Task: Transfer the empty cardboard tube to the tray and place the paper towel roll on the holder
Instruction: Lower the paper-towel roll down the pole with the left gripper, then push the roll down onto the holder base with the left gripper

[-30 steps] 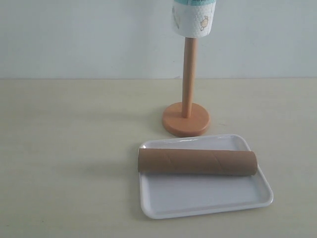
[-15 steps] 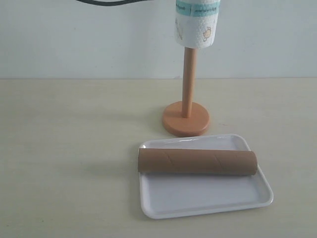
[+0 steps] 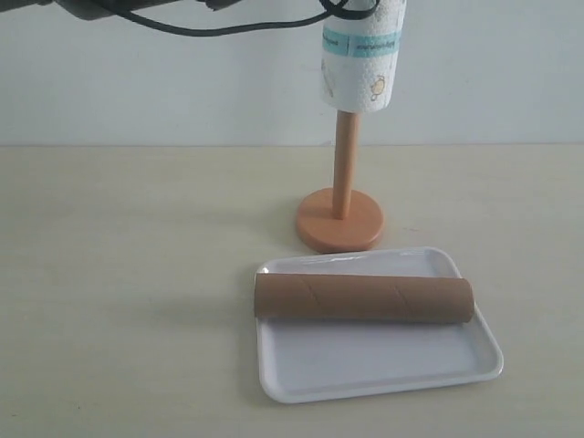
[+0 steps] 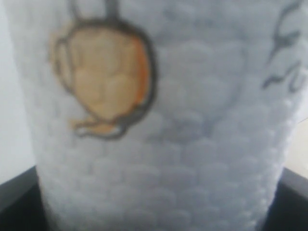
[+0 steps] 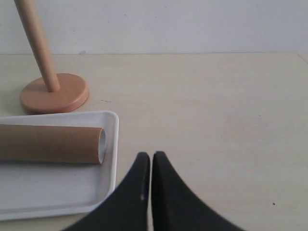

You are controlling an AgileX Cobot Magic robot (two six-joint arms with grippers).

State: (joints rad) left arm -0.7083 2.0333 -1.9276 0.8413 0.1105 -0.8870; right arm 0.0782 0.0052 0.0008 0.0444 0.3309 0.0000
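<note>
The paper towel roll [image 3: 362, 57], white with yellow cartoons and a teal band, hangs upright with its lower end over the top of the holder's pole [image 3: 344, 164]. In the left wrist view the roll [image 4: 159, 120] fills the picture, and my left gripper [image 4: 154, 211] is shut on it, a black finger [image 4: 14, 202] showing on either side. The empty cardboard tube [image 3: 363, 299] lies lengthwise across the white tray [image 3: 383, 365]. My right gripper [image 5: 151, 156] is shut and empty, just past the tray's [image 5: 48, 192] right end, near the tube's open mouth [image 5: 101, 144].
The holder's round base [image 3: 339, 219] stands just behind the tray. The left arm and its black cable [image 3: 228, 27] cross the top left of the exterior view. Bare tan tabletop [image 3: 119, 274] spreads to the left and right.
The roll has come down over the pole, so more of it and its teal band show. The left arm and cable have entered at the top. The holder base has shifted slightly left.
</note>
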